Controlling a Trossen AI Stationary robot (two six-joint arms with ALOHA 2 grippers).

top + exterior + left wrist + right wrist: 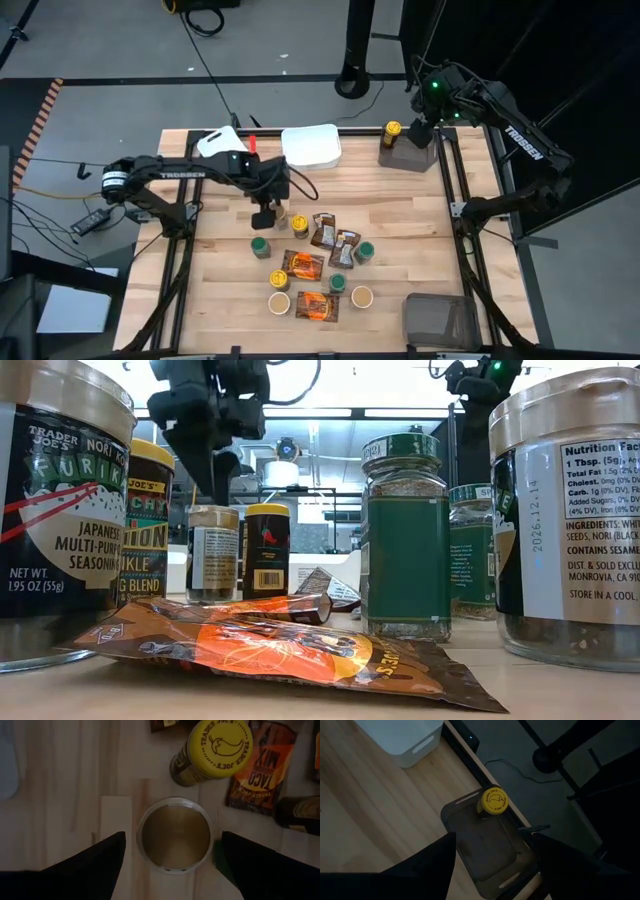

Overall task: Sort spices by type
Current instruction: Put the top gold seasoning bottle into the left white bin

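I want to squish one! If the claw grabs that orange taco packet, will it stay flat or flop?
Probably flop. The taco seasoning packet lies flat and crinkled on the wooden table, so it looks thin and bendy. Its foil looks shiny, so it may slip. It seems light, and being flat it should not roll like the yellow-lidded jar.
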